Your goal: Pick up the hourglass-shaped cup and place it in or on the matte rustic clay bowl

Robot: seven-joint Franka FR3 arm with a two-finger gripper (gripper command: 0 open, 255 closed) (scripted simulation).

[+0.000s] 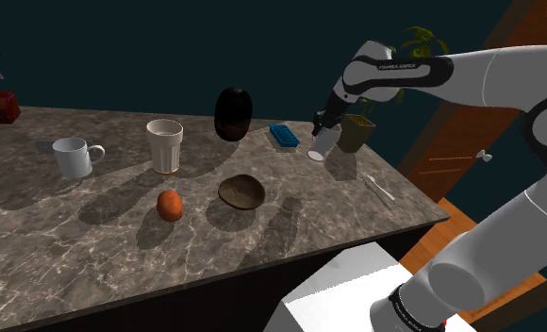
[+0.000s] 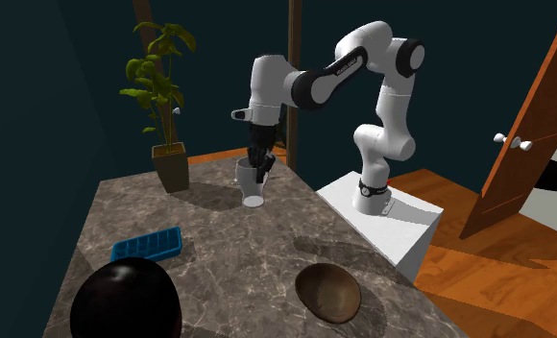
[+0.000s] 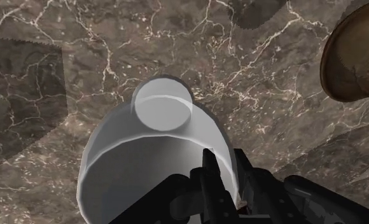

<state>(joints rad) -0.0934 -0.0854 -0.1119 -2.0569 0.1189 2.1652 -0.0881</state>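
The white hourglass-shaped cup [image 1: 320, 145] [image 2: 253, 182] [image 3: 153, 143] is clasped by its rim and hangs tilted just above the marble table, near the far right corner in the shoulder view. My black gripper [image 1: 326, 126] [image 2: 259, 166] [image 3: 224, 175] is shut on the cup's wall, one finger inside and one outside. The brown clay bowl [image 1: 241, 192] [image 2: 327, 292] [image 3: 356, 57] lies empty on the table, nearer the front edge and to the shoulder view's left of the cup.
A blue tray [image 1: 285, 137] [image 2: 147, 245] and a potted plant [image 1: 356, 132] [image 2: 171, 165] flank the cup. Farther left in the shoulder view stand a dark egg-shaped vessel [image 1: 233, 114], a cream tumbler [image 1: 164, 145], a white mug [image 1: 74, 157] and an orange [image 1: 171, 205]. A utensil [image 1: 379, 189] lies near the table's right edge.
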